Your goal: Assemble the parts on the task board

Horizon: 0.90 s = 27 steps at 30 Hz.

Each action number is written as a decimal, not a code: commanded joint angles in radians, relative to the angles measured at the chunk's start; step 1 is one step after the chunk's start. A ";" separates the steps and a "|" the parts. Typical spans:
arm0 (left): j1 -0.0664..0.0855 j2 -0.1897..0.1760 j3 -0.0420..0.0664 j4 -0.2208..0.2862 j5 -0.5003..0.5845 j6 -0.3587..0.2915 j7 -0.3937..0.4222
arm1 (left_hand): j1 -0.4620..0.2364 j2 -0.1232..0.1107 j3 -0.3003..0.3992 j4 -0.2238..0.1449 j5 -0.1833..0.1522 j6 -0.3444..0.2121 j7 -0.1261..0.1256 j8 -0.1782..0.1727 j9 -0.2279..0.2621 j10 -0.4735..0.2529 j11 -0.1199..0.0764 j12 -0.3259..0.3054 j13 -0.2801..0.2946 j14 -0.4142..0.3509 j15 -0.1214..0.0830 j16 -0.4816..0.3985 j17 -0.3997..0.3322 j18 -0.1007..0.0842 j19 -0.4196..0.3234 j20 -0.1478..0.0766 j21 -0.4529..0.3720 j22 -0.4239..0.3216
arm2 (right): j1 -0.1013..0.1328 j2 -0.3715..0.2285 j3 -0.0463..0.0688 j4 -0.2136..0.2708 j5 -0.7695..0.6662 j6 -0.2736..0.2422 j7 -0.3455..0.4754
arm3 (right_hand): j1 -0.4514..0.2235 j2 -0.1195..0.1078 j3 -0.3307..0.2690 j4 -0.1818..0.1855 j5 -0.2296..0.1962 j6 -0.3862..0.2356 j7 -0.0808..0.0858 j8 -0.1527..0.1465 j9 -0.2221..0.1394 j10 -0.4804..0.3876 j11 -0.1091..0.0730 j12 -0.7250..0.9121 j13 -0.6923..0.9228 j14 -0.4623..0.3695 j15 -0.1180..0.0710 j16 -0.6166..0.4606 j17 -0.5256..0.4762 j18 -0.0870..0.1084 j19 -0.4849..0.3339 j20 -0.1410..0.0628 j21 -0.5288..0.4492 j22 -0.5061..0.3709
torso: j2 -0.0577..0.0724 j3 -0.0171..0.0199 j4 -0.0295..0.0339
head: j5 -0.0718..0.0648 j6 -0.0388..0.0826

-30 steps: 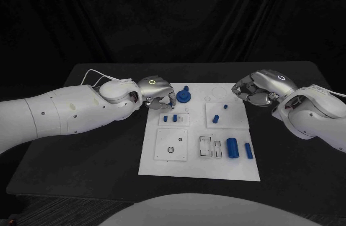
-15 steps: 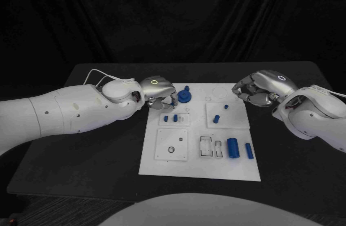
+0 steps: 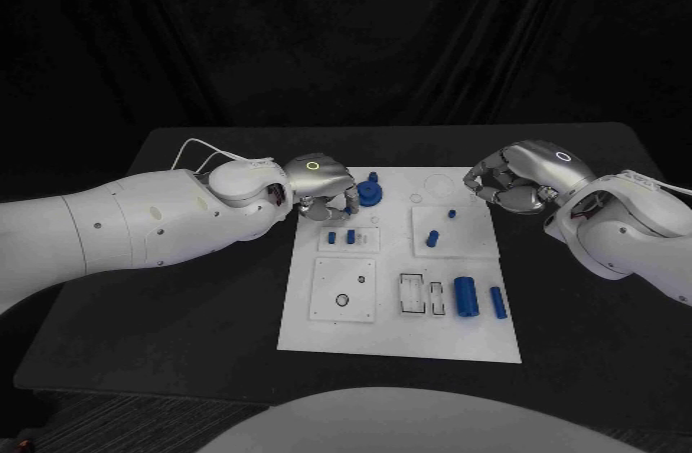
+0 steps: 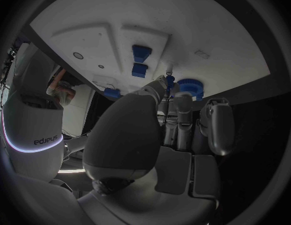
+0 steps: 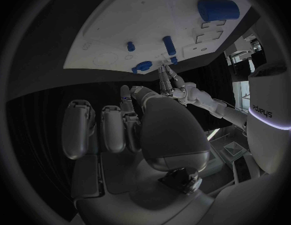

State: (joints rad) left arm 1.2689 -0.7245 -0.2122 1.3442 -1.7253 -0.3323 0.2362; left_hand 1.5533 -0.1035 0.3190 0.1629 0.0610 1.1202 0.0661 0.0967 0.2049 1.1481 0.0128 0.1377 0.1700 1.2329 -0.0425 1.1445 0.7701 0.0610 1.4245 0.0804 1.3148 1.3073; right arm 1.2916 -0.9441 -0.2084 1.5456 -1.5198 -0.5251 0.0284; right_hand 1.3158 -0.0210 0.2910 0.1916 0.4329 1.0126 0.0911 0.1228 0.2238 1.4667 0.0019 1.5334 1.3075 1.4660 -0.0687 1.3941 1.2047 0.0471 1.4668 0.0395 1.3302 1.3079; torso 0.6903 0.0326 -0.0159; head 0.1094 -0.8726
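While large blue parts lie untouched at the task board's near end, shifted toward the far-edge blue gear: left hand, pinching a small blue peg. Right hand curled closed, holding nothing, beside the board.

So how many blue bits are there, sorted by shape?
Blue cylinders lying flat: 2
Blue upright pegs: 2
Small blue blocks: 2
Blue gear: 1
Small blue piece beside the gear: 1
Small blue pin pinched by the left hand: 1
Total: 9
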 commanded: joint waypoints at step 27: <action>-0.003 0.002 0.000 -0.006 -0.005 0.044 -0.012 | 0.003 0.001 -0.006 0.003 -0.004 -0.001 -0.002 0.000 0.001 0.003 0.003 -0.005 -0.002 -0.006 0.000 -0.009 -0.010 -0.001 -0.004 0.000 -0.009 0.184 | -0.004 0.000 0.001 -0.002 0.000 0.003 -0.001 | 0.009 0.001 0.001 -0.006 0.007 0.003 0.002 -0.005 0.001 0.067 0.007 -0.003 0.181 0.044 0.008 -0.001 0.000 0.008 0.011 0.009 -0.005 0.190 | 0.000 -0.0005 0.0003 | 0.002 0.000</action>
State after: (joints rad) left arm 1.2685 -0.7231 -0.2114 1.3395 -1.7253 -0.3036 0.2285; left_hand 1.5534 -0.1036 0.3162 0.1657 0.0609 1.1201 0.0662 0.0967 0.2045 1.1461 0.0147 0.1342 0.1685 1.2329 -0.0425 1.1405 0.7619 0.0611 1.4246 0.0804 1.3108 1.3073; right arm 1.2903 -0.9436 -0.2084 1.5436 -1.5192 -0.5237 0.0288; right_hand 1.3158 -0.0210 0.2910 0.1916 0.4330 1.0126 0.0911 0.1228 0.2236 1.4668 0.0018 1.5335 1.3074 1.4660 -0.0687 1.3941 1.2048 0.0471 1.4668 0.0395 1.3302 1.3076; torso 0.6905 0.0318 -0.0155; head 0.1115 -0.8726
